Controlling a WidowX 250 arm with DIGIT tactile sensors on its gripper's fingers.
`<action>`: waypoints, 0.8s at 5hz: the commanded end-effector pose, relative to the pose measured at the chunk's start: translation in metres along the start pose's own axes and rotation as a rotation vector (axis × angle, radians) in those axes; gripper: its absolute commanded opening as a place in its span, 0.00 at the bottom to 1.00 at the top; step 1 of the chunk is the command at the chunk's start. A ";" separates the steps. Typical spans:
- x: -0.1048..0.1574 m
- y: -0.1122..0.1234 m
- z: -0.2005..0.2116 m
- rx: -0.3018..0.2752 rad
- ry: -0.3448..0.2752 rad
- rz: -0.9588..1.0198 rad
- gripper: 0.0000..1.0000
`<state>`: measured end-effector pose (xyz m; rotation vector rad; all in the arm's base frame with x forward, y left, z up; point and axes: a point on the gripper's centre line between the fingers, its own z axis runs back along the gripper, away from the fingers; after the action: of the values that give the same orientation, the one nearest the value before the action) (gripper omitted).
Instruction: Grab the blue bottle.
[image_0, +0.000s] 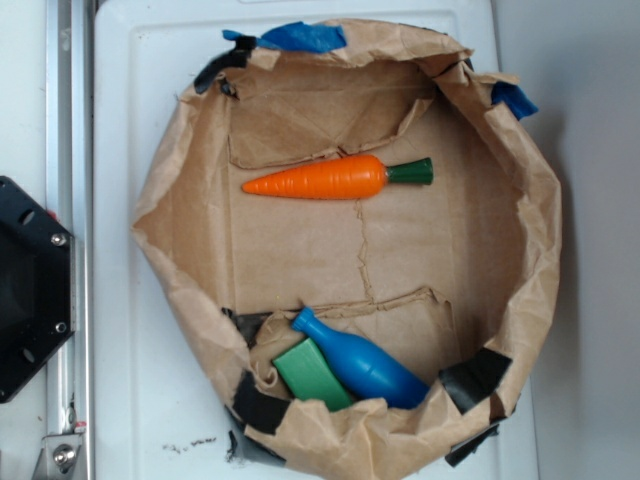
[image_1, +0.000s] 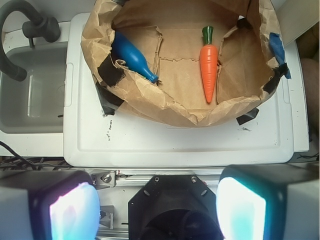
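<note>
On the white plastic surface (image_1: 175, 140), inside a crinkly brown paper ring (image_0: 540, 250), smooth blue plastic bottle (image_0: 362, 362) touching a flat green block (image_0: 312, 374); pincer (image_1: 157, 210) released, far off; might grab block instead.

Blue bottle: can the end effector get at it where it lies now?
Probably yes, from above. The blue bottle lies uncovered in the paper bag, but the green block touches one side and the bag wall crowds its base. The end effector is open and well outside the bag.
</note>
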<state>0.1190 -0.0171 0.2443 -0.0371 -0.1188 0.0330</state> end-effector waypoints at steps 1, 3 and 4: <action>0.000 0.000 0.000 0.000 0.000 0.000 1.00; 0.070 -0.004 -0.012 0.036 -0.102 0.091 1.00; 0.083 0.002 -0.017 0.052 -0.137 0.074 1.00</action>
<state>0.1997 -0.0151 0.2268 0.0107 -0.2165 0.1060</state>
